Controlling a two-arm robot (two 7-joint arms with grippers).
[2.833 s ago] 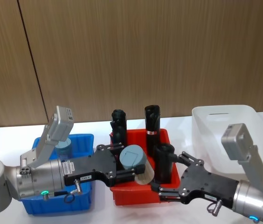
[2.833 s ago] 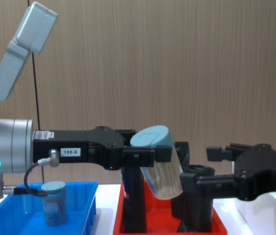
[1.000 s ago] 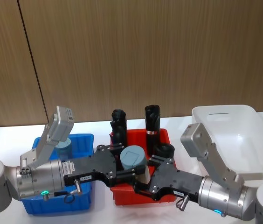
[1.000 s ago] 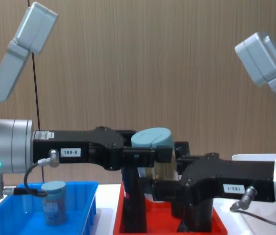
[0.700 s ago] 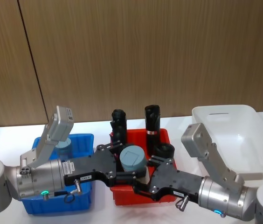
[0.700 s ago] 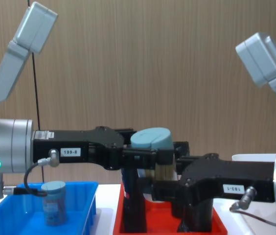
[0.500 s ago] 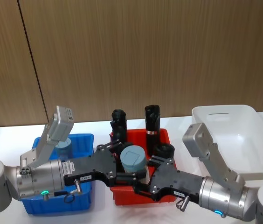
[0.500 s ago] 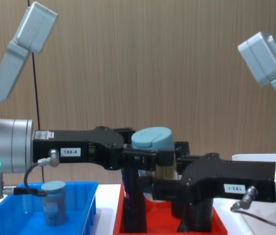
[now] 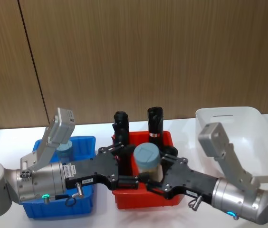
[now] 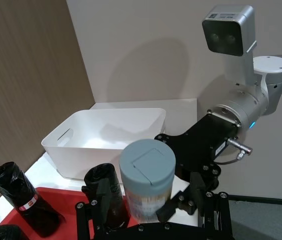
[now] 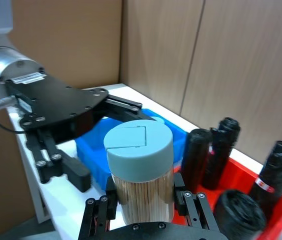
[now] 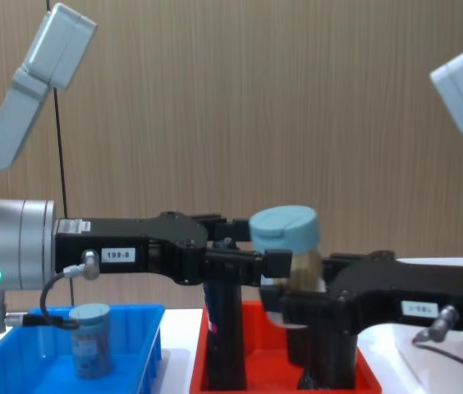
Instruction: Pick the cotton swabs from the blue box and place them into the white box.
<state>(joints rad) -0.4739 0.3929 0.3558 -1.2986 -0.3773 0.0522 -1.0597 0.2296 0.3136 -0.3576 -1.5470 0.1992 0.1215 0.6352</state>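
One tub of cotton swabs (image 9: 147, 159), clear with a grey-blue lid, stands upright above the red tray, and my right gripper (image 9: 157, 173) is shut on its lower body. The right wrist view has that tub (image 11: 140, 170) between my right gripper's fingers (image 11: 112, 200). My left gripper (image 9: 128, 165) is open just left of the tub, level with it and not holding it. A second tub (image 9: 65, 148) stands in the blue box (image 9: 84, 142) at the left. The white box (image 9: 229, 133) sits at the far right.
A red tray (image 9: 167, 137) with several tall black wrapped rolls (image 9: 155, 118) lies between the two boxes, directly under both grippers. A wooden wall stands behind the table. In the chest view the second tub (image 12: 92, 338) stands low in the blue box (image 12: 18, 361).
The tub went from my left gripper to my right one. It was tilted, now stands upright, and has moved right and slightly up. My left gripper has opened.
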